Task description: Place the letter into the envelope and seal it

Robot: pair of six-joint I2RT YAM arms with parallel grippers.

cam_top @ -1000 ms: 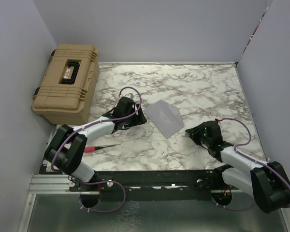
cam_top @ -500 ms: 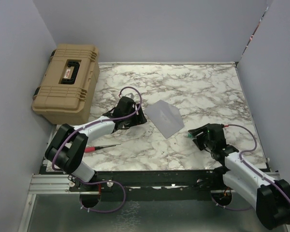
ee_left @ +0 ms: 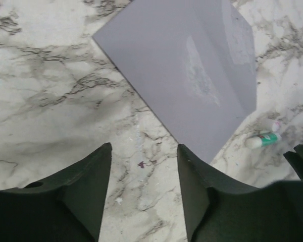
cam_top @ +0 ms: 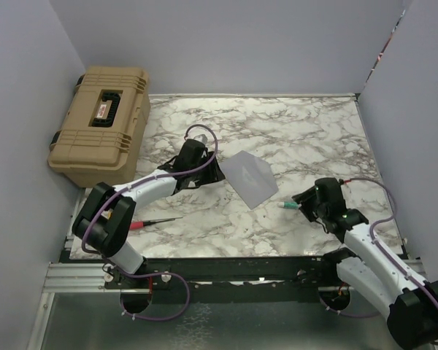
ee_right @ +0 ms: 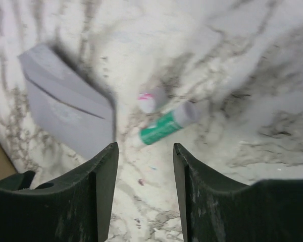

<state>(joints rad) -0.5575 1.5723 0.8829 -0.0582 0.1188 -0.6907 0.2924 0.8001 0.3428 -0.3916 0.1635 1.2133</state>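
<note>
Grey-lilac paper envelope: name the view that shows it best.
Left wrist: the grey-lilac paper envelope is large and sharp, though cropped above. Top external shows it whole but small; right wrist shows it blurred.

A white marble-patterned table [cam_top: 299, 131] carries a grey-lilac envelope [cam_top: 250, 177] lying flat and askew near its middle. Near the envelope's right corner lie a green-and-white glue stick [ee_right: 166, 123] and, just beside it, its small loose cap [ee_right: 150, 100]. A red-handled screwdriver [cam_top: 152, 222] lies by the near left edge, and a tan case [cam_top: 101, 125] sits at the far left corner.
</note>
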